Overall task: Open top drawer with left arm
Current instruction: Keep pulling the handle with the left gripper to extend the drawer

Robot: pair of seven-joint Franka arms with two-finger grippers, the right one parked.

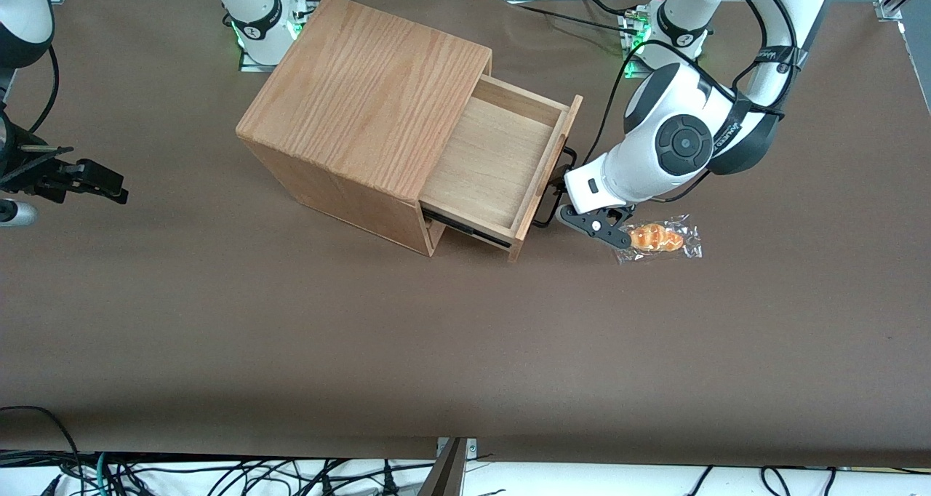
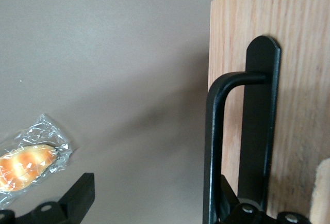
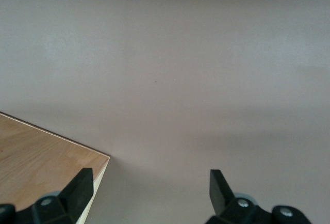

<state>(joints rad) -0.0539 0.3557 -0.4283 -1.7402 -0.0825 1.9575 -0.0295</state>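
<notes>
Top drawer [image 1: 494, 165]: pulled well out of the cabinet [image 1: 364, 110], its light-wood tray bare inside, the front panel turned toward the working arm's end of the table.
Handle [image 2: 214, 152]: a thin black bar on the drawer front, standing off the wood on a flat black mounting plate; in the front view only its ends show past the panel's edge.
Gripper [image 1: 578, 216]: at the drawer front, well above the table, at about the handle's middle. Its fingers are spread wide — one finger [image 2: 77, 198] hangs over bare table on the bread's side, the other sits against the bar by the wood. The jaws are not closed on anything.
Left arm [image 1: 673, 143]: bent down over the table from its base near the table's edge, black cable trailing along it.
Wrapped bread [image 1: 657, 238]: an orange roll in clear plastic, flat on the table below the gripper — nearly touching the outer finger in the front view, and slightly nearer the front camera.
Table [image 1: 291, 336]: brown surface; the cabinet sits on it at an angle.
Lower part of cabinet: a dark gap and a black rail show beneath the open drawer.
</notes>
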